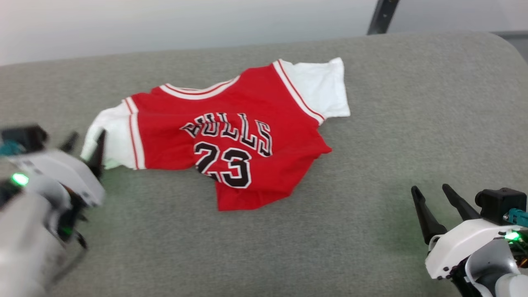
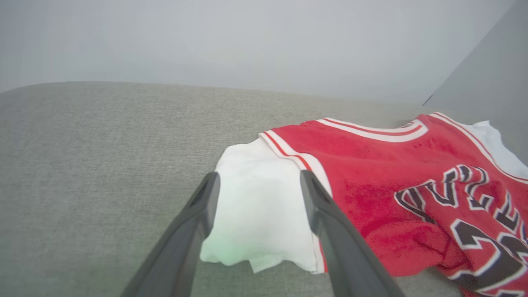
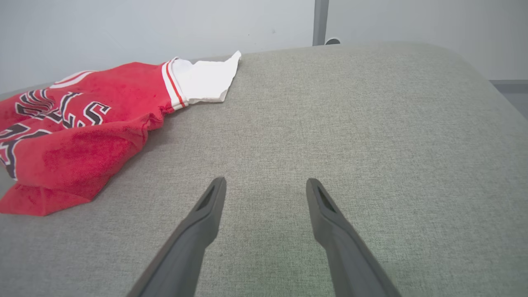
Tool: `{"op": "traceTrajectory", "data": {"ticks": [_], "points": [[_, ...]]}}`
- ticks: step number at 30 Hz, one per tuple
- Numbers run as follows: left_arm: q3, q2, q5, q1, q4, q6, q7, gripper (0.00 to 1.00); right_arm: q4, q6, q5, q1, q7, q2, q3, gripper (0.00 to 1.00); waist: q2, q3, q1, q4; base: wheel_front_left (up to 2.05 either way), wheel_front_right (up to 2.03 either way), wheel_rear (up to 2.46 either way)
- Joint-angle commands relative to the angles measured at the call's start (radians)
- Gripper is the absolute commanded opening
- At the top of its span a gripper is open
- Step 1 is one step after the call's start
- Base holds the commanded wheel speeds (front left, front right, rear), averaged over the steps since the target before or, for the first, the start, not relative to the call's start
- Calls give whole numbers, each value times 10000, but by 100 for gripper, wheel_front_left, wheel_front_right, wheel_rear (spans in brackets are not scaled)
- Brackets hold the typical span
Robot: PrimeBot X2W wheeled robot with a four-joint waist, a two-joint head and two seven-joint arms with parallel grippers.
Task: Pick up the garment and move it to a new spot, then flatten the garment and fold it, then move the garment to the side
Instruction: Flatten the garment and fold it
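Note:
The garment [image 1: 231, 132] is a red jersey with white sleeves and black "BULLS 23" lettering, lying rumpled on the grey cushioned surface, its lower hem bunched. My left gripper [image 1: 86, 140] is open at the jersey's left white sleeve; in the left wrist view the garment [image 2: 371, 185] lies ahead and my left gripper [image 2: 258, 181] straddles the white sleeve [image 2: 255, 206] with its fingers to either side. My right gripper [image 1: 431, 190] is open at the lower right, well clear of the cloth. The right wrist view has the garment [image 3: 74, 136] at the left and my right gripper [image 3: 266, 183] over bare fabric.
The grey upholstered surface [image 1: 371, 231] spreads wide on all sides, with its rounded far-right corner [image 1: 503, 45]. A pale wall stands behind it, and a dark slanted post [image 1: 381, 16] rises at the back right.

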State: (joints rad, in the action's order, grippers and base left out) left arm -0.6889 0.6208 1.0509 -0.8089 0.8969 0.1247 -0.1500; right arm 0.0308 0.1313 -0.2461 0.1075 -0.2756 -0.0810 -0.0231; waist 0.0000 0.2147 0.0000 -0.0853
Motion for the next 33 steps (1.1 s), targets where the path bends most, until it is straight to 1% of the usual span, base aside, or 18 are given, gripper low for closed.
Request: {"op": "traceTrajectory", "data": {"ticks": [1,2,5,7,9,11,13,15,18,19,21,25,29,33], "points": [[36,-139,92,449,-251,53,-260,100,-53,-10,-71,82,-104,-149,35,100,0,-311,0,430,0,0,0],[83,-228,153,749,-519,-6,-497,100,-89,-10,-102,174,-205,-284,70,100,0,-362,0,566,0,0,0],[219,-544,141,1733,-1548,-430,-964,100,-264,-10,-195,358,-544,-720,170,100,0,-512,0,1046,0,0,0],[349,-684,-178,2391,-2355,-1020,-1105,100,-427,-10,-337,563,-816,-967,244,100,0,-584,0,1399,0,0,0],[596,-946,-555,3087,-3347,-1548,-1152,100,-628,-10,-497,806,-1146,-1265,322,100,0,-632,0,1772,0,0,0],[1109,-1157,-1171,3829,-4441,-2102,-1153,100,-926,-10,-595,1128,-1639,-1721,559,100,0,-632,0,2112,0,0,0],[1654,-1393,-2082,4633,-5501,-2608,-1138,100,-1272,-10,-882,1548,-2181,-2045,871,100,0,-603,0,2396,0,0,0],[2188,-1700,-2981,5426,-6502,-3099,-1140,100,-1661,-10,-1250,2111,-2673,-2370,962,100,0,-548,0,2676,0,0,0],[2718,-2169,-4026,6389,-7585,-3352,-1140,100,-2331,-10,-1444,2990,-3219,-2925,990,100,0,-388,0,3093,0,0,0],[2855,-2340,-4257,6602,-7838,-3343,-1140,100,-2592,-10,-1484,3261,-3379,-3057,998,100,0,-331,0,3240,0,0,0],[3084,-2660,-4763,6936,-8232,-3181,-1141,100,-3147,-10,-1570,3901,-3717,-3337,951,100,0,-165,0,3525,0,0,0],[3437,-3158,-5584,7164,-8462,-2803,-1142,100,-4224,-10,-1539,5312,-4354,-3762,904,100,0,239,0,4013,0,0,0],[3687,-3691,-6075,6962,-8441,-2309,-1142,100,-5399,-10,-1100,6853,-4975,-4083,741,100,0,832,0,4502,0,0,0],[3884,-4198,-6434,6673,-8281,-1782,-1143,100,-6533,-10,-328,8336,-5645,-4371,574,100,0,1551,0,4994,0,0,0]]}}
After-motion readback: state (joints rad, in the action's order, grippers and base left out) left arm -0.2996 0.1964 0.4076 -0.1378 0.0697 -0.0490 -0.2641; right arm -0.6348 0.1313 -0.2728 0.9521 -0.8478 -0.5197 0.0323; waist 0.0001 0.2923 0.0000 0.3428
